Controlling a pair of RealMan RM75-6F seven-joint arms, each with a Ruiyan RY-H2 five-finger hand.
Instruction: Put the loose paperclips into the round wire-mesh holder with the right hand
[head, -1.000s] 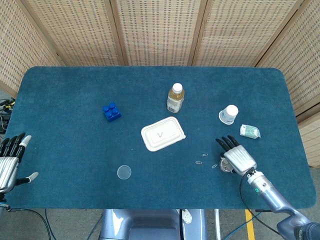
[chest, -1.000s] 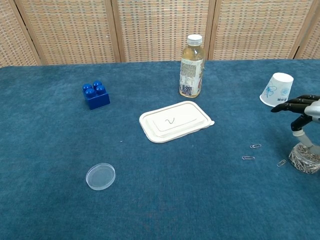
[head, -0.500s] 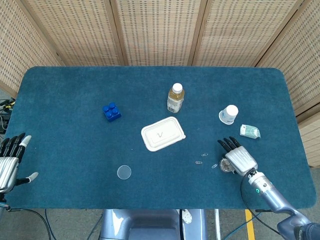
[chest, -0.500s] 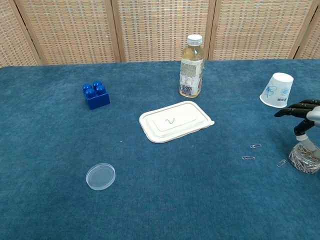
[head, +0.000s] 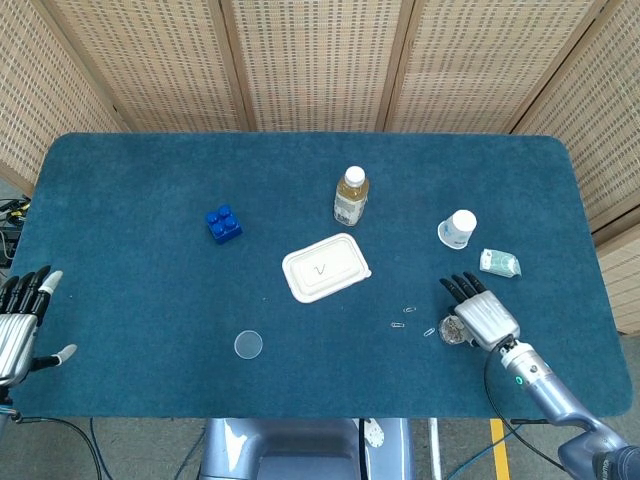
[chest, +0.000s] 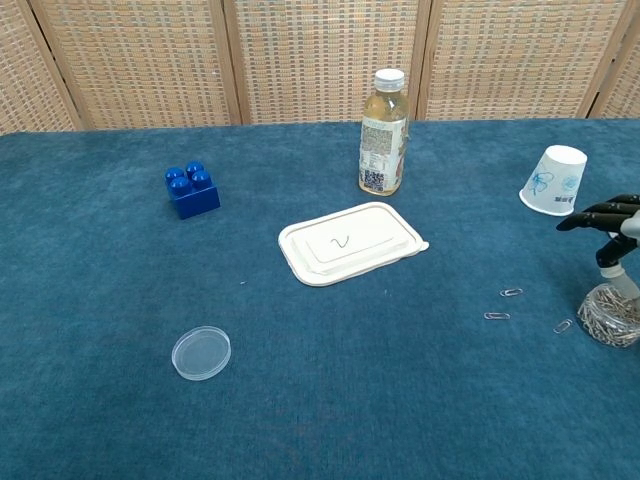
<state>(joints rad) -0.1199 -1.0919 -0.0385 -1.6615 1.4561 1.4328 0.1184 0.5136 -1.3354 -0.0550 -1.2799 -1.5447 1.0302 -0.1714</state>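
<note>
The round wire-mesh holder (chest: 610, 316) stands at the table's right front, with paperclips inside; in the head view the holder (head: 452, 332) peeks out from under my right hand. Three loose paperclips lie left of it: one (chest: 511, 292) farthest back, one (chest: 496, 316) in front of that, one (chest: 564, 325) beside the holder. The head view shows the paperclips (head: 409, 309), (head: 398, 324), (head: 429, 331). My right hand (head: 481, 316) hovers over the holder, fingers apart and stretched forward, holding nothing; the chest view shows the fingers (chest: 600, 213). My left hand (head: 18, 322) is over the table's left front part, fingers spread, empty.
A white lidded tray (head: 325, 267) lies mid-table, a drink bottle (head: 350, 195) behind it. A blue block (head: 223, 223) sits to the left, a clear round lid (head: 248, 345) near the front. A paper cup (head: 457, 229) and a small green packet (head: 499, 263) lie behind my right hand.
My right hand has drifted slightly right and toward the front edge, uncovering more of the holder. The paperclips and my left hand have not moved.
</note>
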